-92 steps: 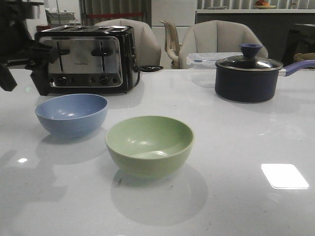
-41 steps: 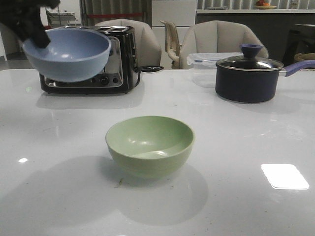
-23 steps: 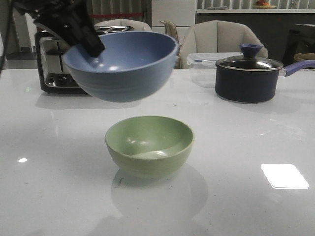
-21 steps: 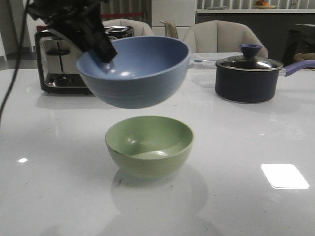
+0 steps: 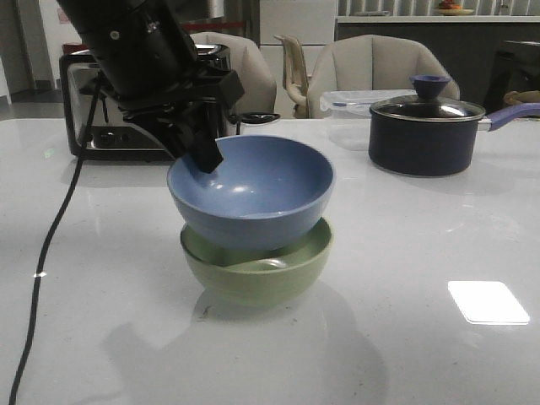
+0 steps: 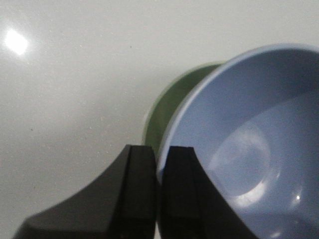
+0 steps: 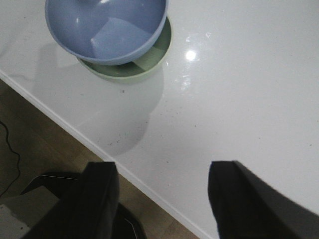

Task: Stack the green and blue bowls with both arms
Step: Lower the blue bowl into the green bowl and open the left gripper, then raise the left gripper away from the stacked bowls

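Note:
The blue bowl point(image 5: 251, 192) sits tilted inside the green bowl point(image 5: 257, 272) at the table's middle. My left gripper point(image 5: 202, 156) is shut on the blue bowl's left rim, one finger inside and one outside; in the left wrist view its fingers point(image 6: 140, 172) pinch the blue bowl's point(image 6: 249, 144) rim, with the green bowl point(image 6: 172, 107) under it. My right gripper point(image 7: 162, 184) is open and empty, over the table's front edge, apart from the blue bowl point(image 7: 107, 27) and green bowl point(image 7: 149, 59). The right arm does not show in the front view.
A chrome toaster point(image 5: 101, 105) stands at the back left. A dark navy saucepan with a glass lid point(image 5: 426, 131) and a clear plastic container point(image 5: 350, 105) stand at the back right. A black cable point(image 5: 46, 253) trails over the table's left. Chairs stand behind the table.
My left gripper took the blue bowl from the table's left, lifted it, carried it right and lowered it into the green bowl.

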Controlling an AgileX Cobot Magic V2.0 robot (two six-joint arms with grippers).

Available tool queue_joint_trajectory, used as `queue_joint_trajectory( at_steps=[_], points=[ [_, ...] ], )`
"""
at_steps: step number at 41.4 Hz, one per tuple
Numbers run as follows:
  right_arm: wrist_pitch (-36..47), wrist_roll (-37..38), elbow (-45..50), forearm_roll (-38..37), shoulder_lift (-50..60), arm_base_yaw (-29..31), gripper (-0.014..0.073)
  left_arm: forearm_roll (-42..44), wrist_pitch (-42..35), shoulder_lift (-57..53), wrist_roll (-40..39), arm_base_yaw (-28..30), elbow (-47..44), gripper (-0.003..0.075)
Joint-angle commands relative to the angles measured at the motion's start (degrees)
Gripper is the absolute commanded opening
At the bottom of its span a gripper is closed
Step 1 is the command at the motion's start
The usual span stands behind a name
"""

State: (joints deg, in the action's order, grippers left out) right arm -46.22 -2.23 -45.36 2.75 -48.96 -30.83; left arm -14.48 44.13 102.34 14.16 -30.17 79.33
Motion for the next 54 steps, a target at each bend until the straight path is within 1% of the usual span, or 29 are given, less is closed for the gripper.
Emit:
queue_joint_trajectory(
  at_steps=[1,12,21,23,25,28,29,32,35,40,44,47,54],
  points=[
    [3.1,-0.2,-1.6,-0.6,0.3,0.1,0.0496,-0.7,-4.2,-2.5,-0.8,-0.3,1.7,0.0102],
    [3.1,-0.2,-1.6,-0.6,0.3,0.1,0.0496,-0.7,-5.0,1.6,-1.0,-0.2,1.7,0.0102],
    [3.1,-0.2,-1.6,-0.6,0.3,0.1,0.0496,-0.7,-5.3,1.8,-1.0,-0.2,1.7,0.0102],
    [3.1,-0.2,-1.6,-0.6,0.3,0.1,0.0496,-0.7,-5.3,1.8,-1.0,-0.2,1.7,0.0113],
    [3.1,-0.2,-1.6,-0.6,0.3,0.1,0.0496,-0.7,-5.3,1.8,-1.0,-0.2,1.7,0.0144],
    [3.1,-0.2,-1.6,-0.6,0.3,0.1,0.0496,-0.7,-5.3,1.8,-1.0,-0.2,1.7,0.0239],
    [3.1,-0.2,-1.6,-0.6,0.3,0.1,0.0496,-0.7,-5.3,1.8,-1.0,-0.2,1.7,0.0285],
    [3.1,-0.2,-1.6,-0.6,0.3,0.1,0.0496,-0.1,-4.8,1.6,-1.0,0.0,1.7,0.0388],
    [3.1,-0.2,-1.6,-0.6,0.3,0.1,0.0496,0.1,-4.3,0.8,-1.0,0.4,1.8,0.043],
    [3.1,-0.2,-1.6,-0.6,0.3,0.1,0.0496,0.3,-2.6,-2.5,-1.0,0.9,1.8,0.0417],
    [3.1,-0.2,-1.6,-0.6,0.3,0.1,0.0496,0.6,-1.1,-7.2,-1.0,0.7,1.7,0.0417],
    [3.1,-0.2,-1.6,-0.6,0.3,0.1,0.0496,0.6,-0.8,-11.5,-1.0,-0.5,0.5,0.0417],
    [3.1,-0.2,-1.6,-0.6,0.3,0.1,0.0496,1.0,-1.9,-22.2,-0.4,-5.7,-5.5,0.0417]
  ],
)
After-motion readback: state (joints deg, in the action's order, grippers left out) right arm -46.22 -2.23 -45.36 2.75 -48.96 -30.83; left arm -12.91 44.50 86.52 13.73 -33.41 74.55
